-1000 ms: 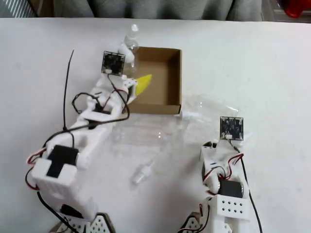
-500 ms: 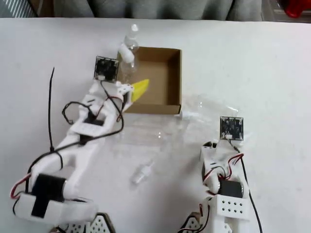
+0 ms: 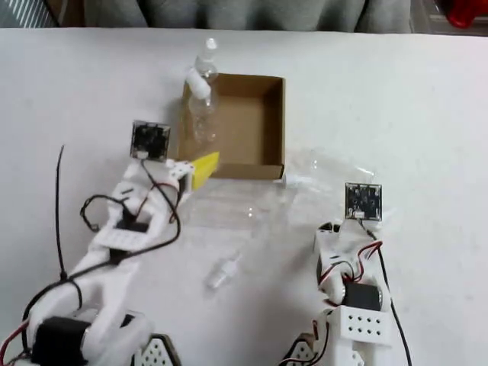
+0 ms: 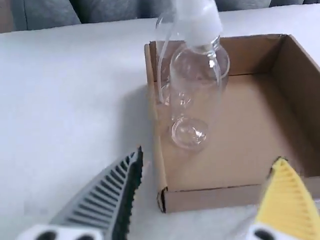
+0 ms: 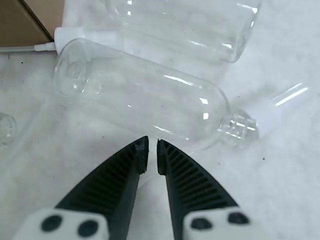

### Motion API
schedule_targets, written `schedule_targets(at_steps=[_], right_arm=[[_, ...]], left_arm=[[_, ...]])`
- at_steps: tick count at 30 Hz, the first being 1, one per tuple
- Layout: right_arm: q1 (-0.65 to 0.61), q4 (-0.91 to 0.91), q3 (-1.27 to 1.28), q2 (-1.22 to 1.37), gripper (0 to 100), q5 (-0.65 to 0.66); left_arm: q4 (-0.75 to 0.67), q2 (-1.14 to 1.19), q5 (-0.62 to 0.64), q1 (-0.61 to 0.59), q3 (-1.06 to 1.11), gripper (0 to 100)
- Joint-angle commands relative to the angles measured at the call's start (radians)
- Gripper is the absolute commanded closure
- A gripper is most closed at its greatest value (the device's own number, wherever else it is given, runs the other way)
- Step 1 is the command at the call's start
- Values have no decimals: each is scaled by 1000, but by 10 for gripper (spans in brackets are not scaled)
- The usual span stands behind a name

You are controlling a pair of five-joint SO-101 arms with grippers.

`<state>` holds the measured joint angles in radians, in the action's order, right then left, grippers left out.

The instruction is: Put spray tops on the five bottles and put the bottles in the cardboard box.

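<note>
The cardboard box (image 3: 263,164) lies open at mid table. Two clear bottles with white spray tops stand along its left side: one (image 3: 200,114) (image 4: 197,85) nearer, the other (image 3: 206,67) (image 4: 164,75) behind it. My left gripper (image 3: 191,171) (image 4: 207,160) is open just outside the box's near left corner, holding nothing. Uncapped clear bottles (image 5: 140,95) (image 5: 185,20) lie on the table by the box's near right corner. A loose spray top (image 5: 272,107) rests at one bottle's neck. My right gripper (image 5: 148,152) is shut and empty just short of that bottle.
Another loose spray top (image 3: 223,272) lies on the white table (image 3: 427,99) between the two arms. More clear bottles (image 3: 229,202) lie in front of the box. The right arm's base (image 3: 354,305) stands at the near edge.
My left arm has drawn back from the box toward the near left, its yellow finger now outside the box wall. The capped bottle stays standing in the box. The right arm has not moved.
</note>
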<state>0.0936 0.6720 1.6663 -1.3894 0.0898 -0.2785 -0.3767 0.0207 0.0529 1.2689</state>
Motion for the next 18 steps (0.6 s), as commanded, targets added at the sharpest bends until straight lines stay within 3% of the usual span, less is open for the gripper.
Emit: schedule_targets(at_steps=[1, 18], right_arm=[[12, -10, 3, -2, 982, 11], [41, -4, 3, -2, 982, 11]], left_arm=[[5, -120, -9, -21, 77, 634], [5, -364, -2, -22, 376, 635]])
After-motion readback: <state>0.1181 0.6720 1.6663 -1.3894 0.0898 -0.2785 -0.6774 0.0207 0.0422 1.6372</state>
